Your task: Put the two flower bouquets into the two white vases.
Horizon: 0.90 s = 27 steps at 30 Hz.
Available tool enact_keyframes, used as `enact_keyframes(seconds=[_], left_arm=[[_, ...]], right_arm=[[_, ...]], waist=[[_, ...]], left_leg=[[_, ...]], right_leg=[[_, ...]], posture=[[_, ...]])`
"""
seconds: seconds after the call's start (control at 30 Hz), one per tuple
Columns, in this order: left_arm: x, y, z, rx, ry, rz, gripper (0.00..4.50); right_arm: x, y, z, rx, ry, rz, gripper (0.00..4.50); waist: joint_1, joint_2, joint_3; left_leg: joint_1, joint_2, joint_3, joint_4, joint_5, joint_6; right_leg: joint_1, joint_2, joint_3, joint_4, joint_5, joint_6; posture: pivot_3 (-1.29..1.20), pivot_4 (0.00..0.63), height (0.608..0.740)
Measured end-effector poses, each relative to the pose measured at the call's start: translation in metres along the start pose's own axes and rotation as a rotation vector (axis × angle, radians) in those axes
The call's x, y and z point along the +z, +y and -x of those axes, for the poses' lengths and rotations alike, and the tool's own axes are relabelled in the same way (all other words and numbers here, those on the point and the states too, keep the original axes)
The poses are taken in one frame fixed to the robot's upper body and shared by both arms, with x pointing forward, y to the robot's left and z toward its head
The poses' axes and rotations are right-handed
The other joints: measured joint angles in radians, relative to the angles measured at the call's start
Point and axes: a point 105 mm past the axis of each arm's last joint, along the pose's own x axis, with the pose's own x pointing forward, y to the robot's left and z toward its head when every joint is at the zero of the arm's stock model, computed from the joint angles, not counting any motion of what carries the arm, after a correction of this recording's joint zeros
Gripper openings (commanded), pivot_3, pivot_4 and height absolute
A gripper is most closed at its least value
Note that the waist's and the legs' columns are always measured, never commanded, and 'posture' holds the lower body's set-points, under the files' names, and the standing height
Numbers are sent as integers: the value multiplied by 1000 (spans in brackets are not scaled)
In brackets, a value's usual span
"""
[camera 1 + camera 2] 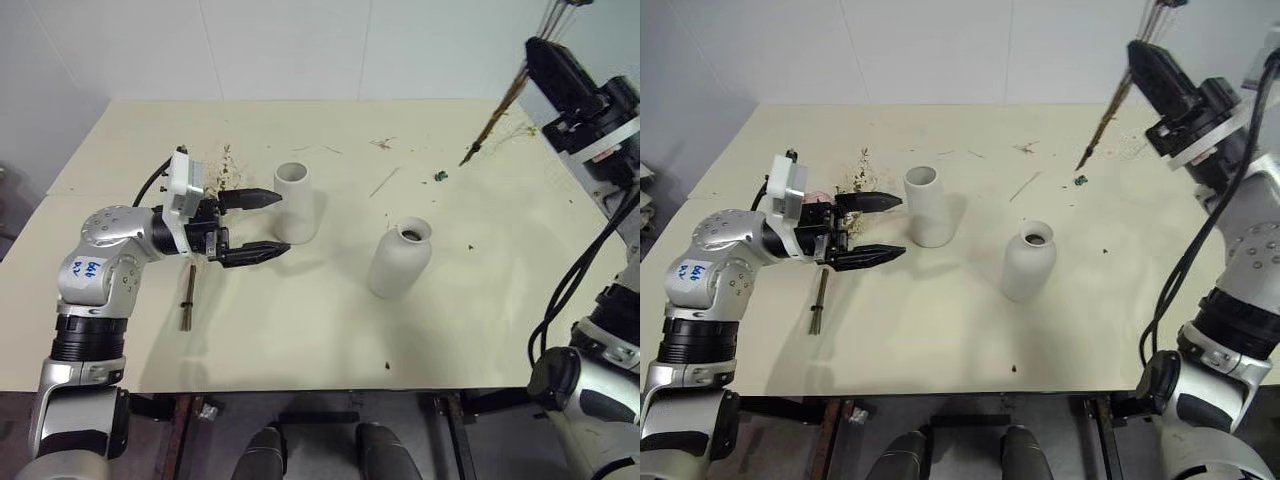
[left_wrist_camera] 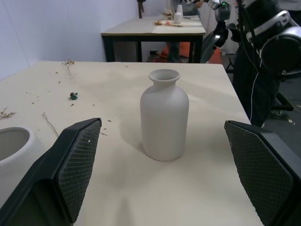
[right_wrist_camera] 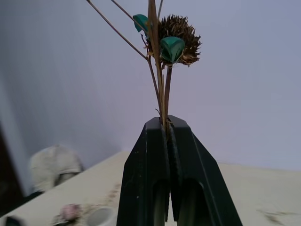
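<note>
While right claw (image 3: 165, 125) pinches bouquet stems (image 1: 1102, 130), blossoms cut off above; left claw (image 1: 258, 226) spread beside cylinder vase (image 1: 296, 202).

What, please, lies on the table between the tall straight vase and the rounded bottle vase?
Bare tabletop, as the left eye view shows: nothing lies between the tall vase and the bottle vase; a loose twig lies farther back.

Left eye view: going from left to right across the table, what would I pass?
Stem bundle lying flat → open left claw → tall cylinder vase → rounded bottle vase → stems hanging from the bouquet → right claw, shut on those stems.
</note>
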Motion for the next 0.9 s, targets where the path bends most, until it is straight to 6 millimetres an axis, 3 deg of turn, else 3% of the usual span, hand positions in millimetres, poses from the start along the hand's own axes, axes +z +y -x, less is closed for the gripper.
enact_keyframes(seconds=[0.27,0.4,0.57,0.73,0.83,0.9], left_arm=[[-1,0,-3,10,-3,-4,4500],[0,0,-2,24,-5,-11,4500],[3,1,1,51,-13,-23,4500],[4,3,3,67,-17,-26,4500],[4,3,3,68,-17,-28,4500],[4,4,4,75,-20,-32,4500]], right_arm=[[-66,12,11,-3,116,-117,19],[-69,12,18,-6,101,-94,19],[-89,15,27,-24,126,-82,19],[-91,15,29,-13,122,1,19],[-94,14,33,-5,135,49,646],[-95,16,37,21,161,95,1346]], waist=[[4,0,0],[8,0,0],[8,0,0],[12,0,0],[14,0,0],[15,0,0]], left_leg=[[-1,0,0,-2,0,0],[0,0,0,-2,0,0],[0,0,0,-2,0,0],[0,0,0,-2,0,0],[-1,0,0,-2,0,0],[0,0,0,-2,0,0]], right_leg=[[-1,0,0,0,0,0],[-1,0,0,0,0,0],[-1,0,0,0,0,0],[-1,0,0,-1,0,0],[-1,0,0,-2,0,0],[-1,0,-1,-2,0,0]], posture=[[0,150,740],[0,150,740],[0,150,740],[0,150,740],[0,150,740],[0,150,740]])
